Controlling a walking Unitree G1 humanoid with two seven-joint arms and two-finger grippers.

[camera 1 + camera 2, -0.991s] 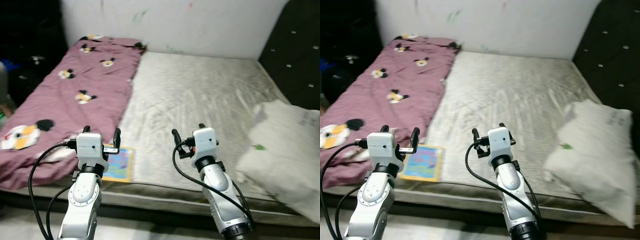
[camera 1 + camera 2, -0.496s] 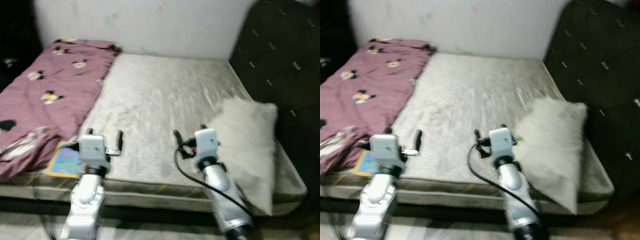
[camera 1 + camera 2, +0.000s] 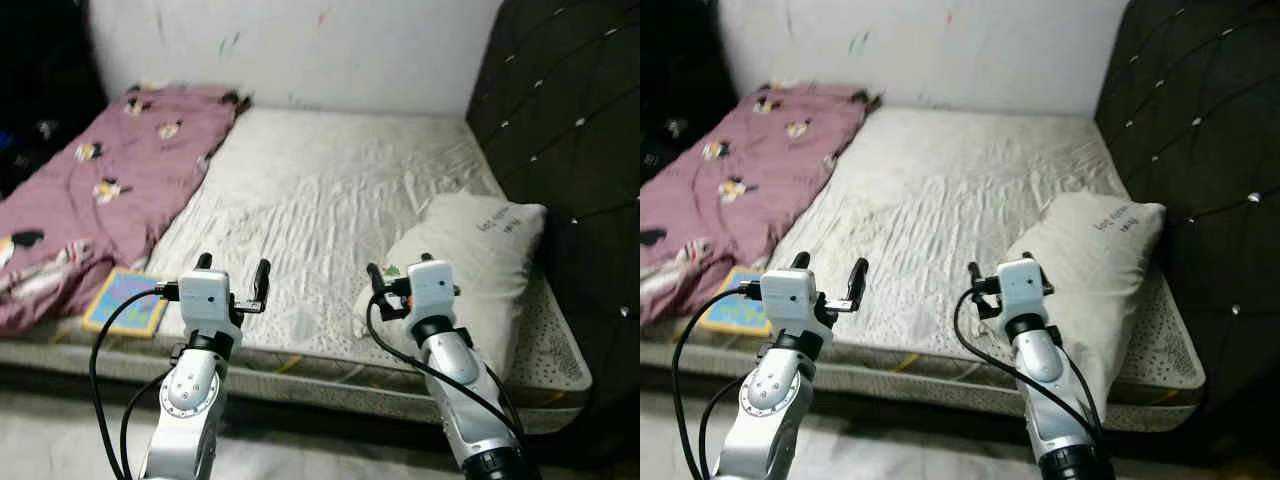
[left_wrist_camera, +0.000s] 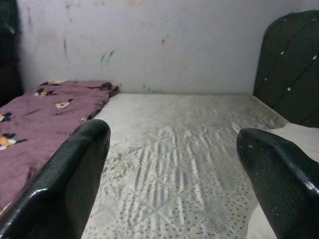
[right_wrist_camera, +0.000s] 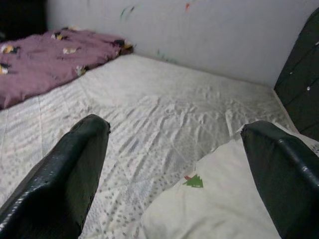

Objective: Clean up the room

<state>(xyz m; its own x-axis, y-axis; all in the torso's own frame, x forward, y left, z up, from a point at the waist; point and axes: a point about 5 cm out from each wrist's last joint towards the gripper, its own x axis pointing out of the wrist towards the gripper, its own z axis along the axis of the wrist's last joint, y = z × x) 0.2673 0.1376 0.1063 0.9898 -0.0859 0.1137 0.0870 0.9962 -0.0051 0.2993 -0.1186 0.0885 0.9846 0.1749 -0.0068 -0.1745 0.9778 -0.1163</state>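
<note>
Both pincers are raised side by side over the near edge of the bed, fingers spread wide with nothing between them. Left pincer [image 3: 233, 272] hovers above the bare mattress [image 3: 330, 190]; right pincer [image 3: 400, 277] hovers just at the near corner of the pillow [image 3: 470, 250], apart from it.

That pillow lies on the bed's right side, against the dark tufted headboard [image 3: 560, 110], running from near the right pincer back toward the headboard. It is off-white, plump and creased, with dark lettering near its far end and a small green mark at the near corner, seen clearly in the right wrist view [image 5: 193, 181].

To the left of the left pincer, a picture book [image 3: 125, 300] with a yellow border and blue cover lies flat at the mattress's front edge, its far edge tucked against the blanket [image 3: 100, 190]. This maroon blanket, printed with cartoon mouse figures, is rumpled along the bed's left side from the wall [image 3: 300, 50] down to the front edge.

Between blanket and pillow the mattress is a pale quilted stretch reaching back to the white wall, which carries a few coloured scribbles. Its front edge runs just under both wrists, with the floor [image 3: 60, 440] below. Dark things stand in shadow at far left, too dim to make out.
</note>
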